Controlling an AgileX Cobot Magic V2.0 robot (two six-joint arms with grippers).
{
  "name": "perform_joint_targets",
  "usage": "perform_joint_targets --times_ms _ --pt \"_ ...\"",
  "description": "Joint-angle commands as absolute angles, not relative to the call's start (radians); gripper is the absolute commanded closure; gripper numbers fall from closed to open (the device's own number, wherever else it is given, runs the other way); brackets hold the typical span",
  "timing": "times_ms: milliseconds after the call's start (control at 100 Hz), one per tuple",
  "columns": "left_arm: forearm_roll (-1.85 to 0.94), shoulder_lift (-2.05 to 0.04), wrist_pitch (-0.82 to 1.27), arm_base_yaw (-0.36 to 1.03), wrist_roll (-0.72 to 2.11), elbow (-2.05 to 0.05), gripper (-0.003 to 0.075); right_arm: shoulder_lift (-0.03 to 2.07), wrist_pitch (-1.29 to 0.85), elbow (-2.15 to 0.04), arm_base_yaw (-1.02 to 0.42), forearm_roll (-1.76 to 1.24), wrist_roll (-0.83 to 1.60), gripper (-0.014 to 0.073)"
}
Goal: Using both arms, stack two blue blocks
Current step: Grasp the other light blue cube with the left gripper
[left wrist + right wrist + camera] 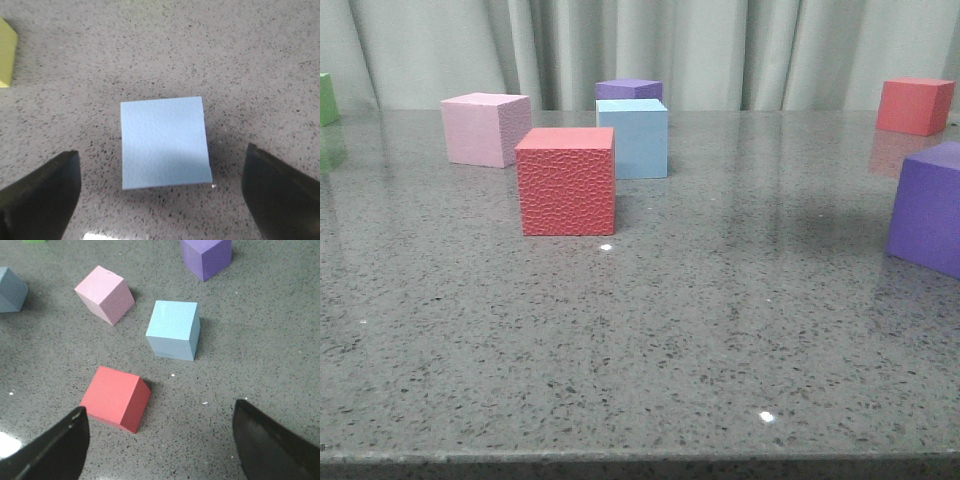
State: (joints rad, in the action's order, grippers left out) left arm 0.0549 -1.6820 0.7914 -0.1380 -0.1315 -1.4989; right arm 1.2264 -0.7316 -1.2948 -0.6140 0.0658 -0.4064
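Front view: red textured cube hid lower-left corner of the blue block; that block covered most of a purple cube behind it. Green cube cut by left edge, big purple cube by right edge. Neither arm visible there. L wrist: yellow block cropped. R wrist: grey-blue block cropped, green sliver too small to ID.

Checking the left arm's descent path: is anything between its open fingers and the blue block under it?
Nothing: in the left wrist view only bare table separates the left gripper from the blue block.
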Motion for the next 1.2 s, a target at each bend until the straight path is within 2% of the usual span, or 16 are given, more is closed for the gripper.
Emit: perform_joint_targets --times_ms 0,350,610,680,800,940,1040,1190 --pt "0.046 -1.678 0.765 -0.141 -0.128 -1.559 0.0101 1.156 -0.643 -1.295 -0.612 0.085 -0.396 0.0006" --pt "0.020 -1.812 0.763 -0.147 -0.128 -1.628 0.0102 1.079 -0.645 -1.266 -0.612 0.085 -0.396 0.0006" --pt "0.012 -1.831 0.779 -0.164 -0.128 -1.640 0.0113 1.079 -0.645 -1.266 -0.612 0.085 -0.396 0.0006" --pt "0.012 -1.831 0.789 -0.164 -0.128 -1.640 0.0158 1.079 -0.644 -1.266 -0.612 0.085 -0.396 0.0006" --pt "0.000 -1.831 0.791 -0.164 -0.128 -1.640 0.0297 1.079 -0.641 -1.266 -0.612 0.085 -0.396 0.0006" --pt "-0.021 -1.831 0.789 -0.164 -0.128 -1.641 0.0412 1.079 -0.627 -1.266 -0.612 0.086 -0.396 0.0006" --pt "-0.053 -1.831 0.839 -0.164 -0.128 -1.677 0.0459 1.079 -0.620 -1.266 -0.612 0.086 -0.396 0.0006" --pt "-0.065 -1.823 0.912 -0.118 -0.128 -1.811 0.0462 1.079 -0.620 -1.266 -0.612 0.097 -0.396 0.0006"
